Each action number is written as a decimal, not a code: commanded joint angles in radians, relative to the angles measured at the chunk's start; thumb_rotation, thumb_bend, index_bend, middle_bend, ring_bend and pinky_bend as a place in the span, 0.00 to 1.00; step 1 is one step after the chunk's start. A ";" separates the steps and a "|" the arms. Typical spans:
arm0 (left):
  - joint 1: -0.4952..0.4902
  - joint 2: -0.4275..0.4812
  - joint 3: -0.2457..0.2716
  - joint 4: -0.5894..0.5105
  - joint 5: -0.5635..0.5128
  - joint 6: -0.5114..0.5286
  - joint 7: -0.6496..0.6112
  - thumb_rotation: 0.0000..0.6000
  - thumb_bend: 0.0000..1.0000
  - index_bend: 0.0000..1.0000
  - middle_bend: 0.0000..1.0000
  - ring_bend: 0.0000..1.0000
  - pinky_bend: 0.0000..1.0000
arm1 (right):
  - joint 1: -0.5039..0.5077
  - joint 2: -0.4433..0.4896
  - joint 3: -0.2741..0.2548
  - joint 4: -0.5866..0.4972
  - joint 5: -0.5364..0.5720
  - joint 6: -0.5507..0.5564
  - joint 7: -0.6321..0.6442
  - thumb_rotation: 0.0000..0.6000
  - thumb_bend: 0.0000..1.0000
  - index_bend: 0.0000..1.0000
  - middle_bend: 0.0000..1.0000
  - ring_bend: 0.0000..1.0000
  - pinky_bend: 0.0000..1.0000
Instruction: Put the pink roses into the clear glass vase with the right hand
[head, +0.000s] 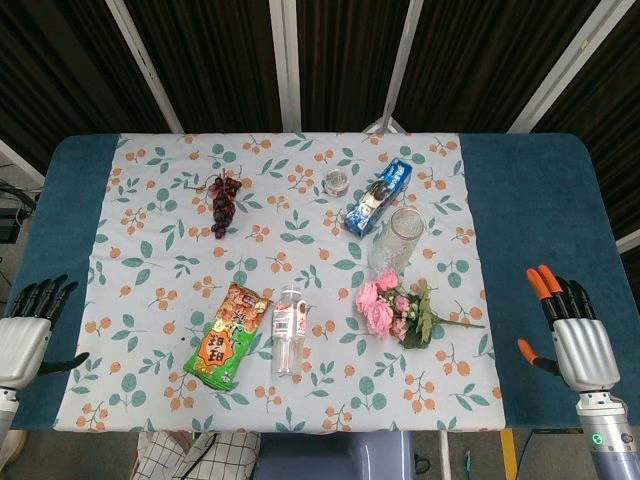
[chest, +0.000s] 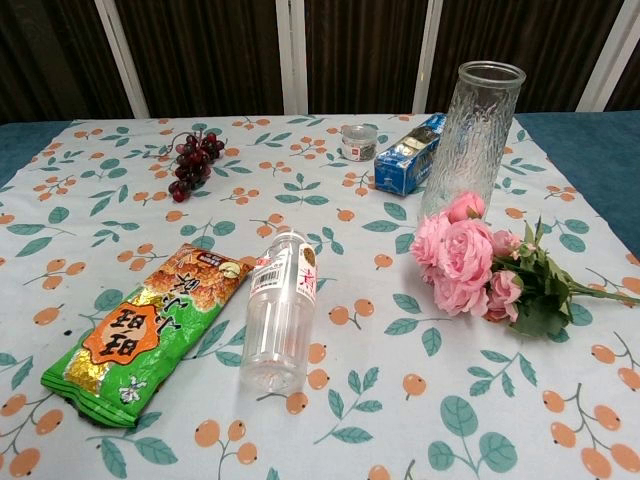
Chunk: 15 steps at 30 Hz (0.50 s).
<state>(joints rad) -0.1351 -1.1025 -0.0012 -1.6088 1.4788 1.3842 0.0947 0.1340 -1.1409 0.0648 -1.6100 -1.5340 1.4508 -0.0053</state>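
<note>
A bunch of pink roses (head: 392, 306) (chest: 462, 258) lies on the floral cloth, stems pointing right. Just behind it stands the clear glass vase (head: 395, 240) (chest: 475, 130), upright and empty. My right hand (head: 572, 333) hovers over the blue table edge at the lower right, well right of the roses, fingers spread and holding nothing. At the lower left edge my left hand (head: 26, 330) is open too, far from everything. Neither hand shows in the chest view.
An empty plastic bottle (head: 288, 329) and a green snack bag (head: 228, 334) lie left of the roses. A blue box (head: 378, 197) and a small tin (head: 338, 182) sit behind the vase. Dark grapes (head: 222, 200) lie at the back left.
</note>
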 joint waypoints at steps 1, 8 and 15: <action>0.001 0.000 -0.003 0.000 -0.005 0.000 -0.005 1.00 0.00 0.00 0.00 0.00 0.00 | 0.002 0.008 -0.003 -0.019 -0.012 0.002 0.002 1.00 0.30 0.00 0.00 0.00 0.00; 0.001 0.003 -0.002 -0.001 -0.003 0.000 -0.013 1.00 0.00 0.00 0.00 0.00 0.00 | 0.022 0.014 -0.014 -0.082 -0.016 -0.044 -0.009 1.00 0.30 0.00 0.00 0.00 0.00; 0.002 0.006 -0.002 -0.006 -0.002 0.001 -0.019 1.00 0.00 0.00 0.00 0.00 0.00 | 0.092 0.002 -0.008 -0.193 0.057 -0.199 -0.041 1.00 0.30 0.00 0.00 0.00 0.00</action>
<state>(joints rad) -0.1327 -1.0968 -0.0022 -1.6145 1.4767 1.3844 0.0770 0.1940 -1.1300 0.0526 -1.7648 -1.5113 1.3055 -0.0256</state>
